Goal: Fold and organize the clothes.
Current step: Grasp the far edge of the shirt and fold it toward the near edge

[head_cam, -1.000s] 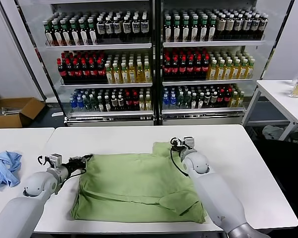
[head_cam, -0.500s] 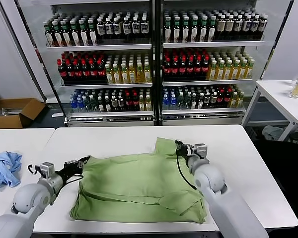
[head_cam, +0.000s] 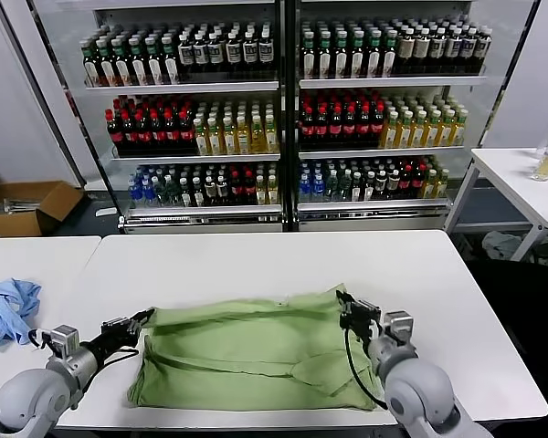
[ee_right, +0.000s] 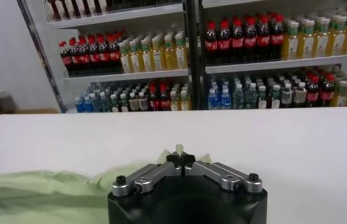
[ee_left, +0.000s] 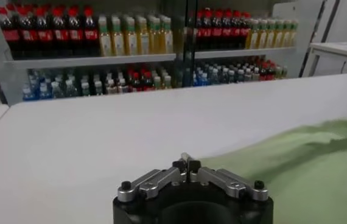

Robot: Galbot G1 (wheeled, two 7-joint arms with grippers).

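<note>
Clearly, both arms were mid-fold. The left gripper [head_cam: 139, 318] had its fingers pinched together on the far left corner of the shirt [head_cam: 247, 360], and the right gripper [head_cam: 349, 308] was closed the same way on the far right corner, a scrap of green showing between its tips in the right wrist view. The shirt lay on the table [head_cam: 274, 255], near its front edge, its far edge lifted and stretched between the two grips while the rest lay flat in soft creases.

To do this step well, I judged the two grippers should travel toward the near edge together and at one height, so the carried edge stayed straight and did not sag in the middle. Keeping light tension between them would stop the fabric bunching. The carried edge should be laid square on the near hem before either grip let go. Soft cloth slips, so a slow, even pull seemed wise. The blue cloth [head_cam: 7, 310] lay well apart on the left table.
</note>
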